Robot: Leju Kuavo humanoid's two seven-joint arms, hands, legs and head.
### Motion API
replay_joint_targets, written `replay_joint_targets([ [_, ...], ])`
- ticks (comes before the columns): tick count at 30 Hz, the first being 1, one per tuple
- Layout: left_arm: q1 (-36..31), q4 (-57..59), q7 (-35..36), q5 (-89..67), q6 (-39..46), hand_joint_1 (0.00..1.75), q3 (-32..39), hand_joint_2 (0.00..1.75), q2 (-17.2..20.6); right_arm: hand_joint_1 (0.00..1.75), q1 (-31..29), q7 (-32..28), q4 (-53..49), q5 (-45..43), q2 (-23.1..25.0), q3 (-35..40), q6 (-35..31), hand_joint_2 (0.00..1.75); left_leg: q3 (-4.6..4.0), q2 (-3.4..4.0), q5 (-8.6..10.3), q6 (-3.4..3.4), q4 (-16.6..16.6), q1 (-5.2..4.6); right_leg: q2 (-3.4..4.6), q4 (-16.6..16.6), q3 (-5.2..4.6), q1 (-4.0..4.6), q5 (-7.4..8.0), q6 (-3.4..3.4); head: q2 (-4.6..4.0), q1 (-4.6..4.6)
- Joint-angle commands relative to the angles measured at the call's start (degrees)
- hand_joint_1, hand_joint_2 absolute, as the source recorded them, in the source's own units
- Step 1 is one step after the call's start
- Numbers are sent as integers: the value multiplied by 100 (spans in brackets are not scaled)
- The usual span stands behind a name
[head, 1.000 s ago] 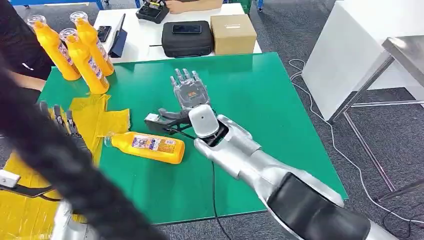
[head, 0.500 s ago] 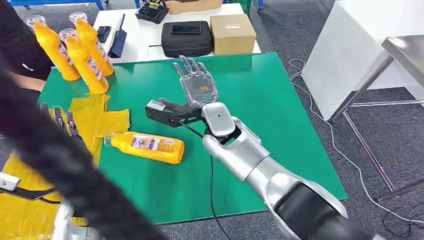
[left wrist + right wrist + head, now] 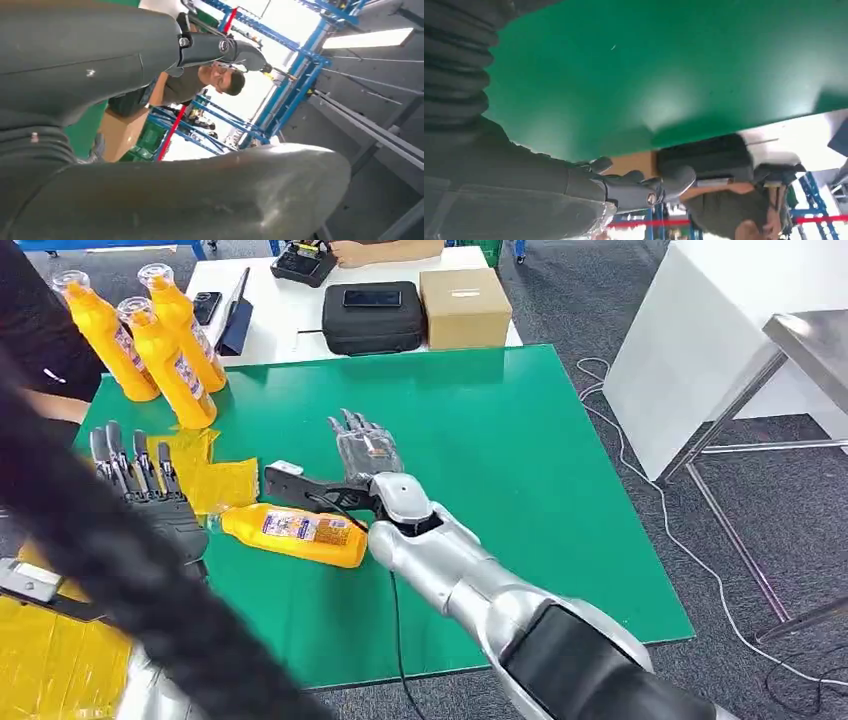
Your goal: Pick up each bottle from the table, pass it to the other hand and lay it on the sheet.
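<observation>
Both hands are empty with fingers spread, the right hand (image 3: 365, 455) just behind the yellow plastic bottle (image 3: 296, 533) lying on the green table (image 3: 560, 470), the left hand (image 3: 140, 490) raised over the crumpled yellow sheet (image 3: 215, 480).

No text can be read in any of the views. The lying bottle (image 3: 296, 533) carries a white and blue label, and the three standing bottles (image 3: 150, 335) carry pale labels too, but the print on all of them is too small and blurred to make out. The cardboard box (image 3: 465, 307) on the white table (image 3: 290, 310) shows no legible marking either.
</observation>
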Motion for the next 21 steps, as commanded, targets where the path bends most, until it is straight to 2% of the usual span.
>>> replay_joint_targets([
  [1, 36, -139, -8, -53, -14, 0, 5, 0, 132, 0, -560, 173, 250, -633, 24, 1638, -202, 175, 8, 1, -5, -4, -1, -1, -4, 1, 7, 0, -6, 0, 0, 0],
  [21, 47, -132, 30, -118, -94, 0, 1, 0, 74, 0, -480, 130, 342, -886, 24, 1995, 23, 175, 17, -5, -6, -5, -4, 0, -10, -4, 18, 0, -8, 0, 2, 0],
])
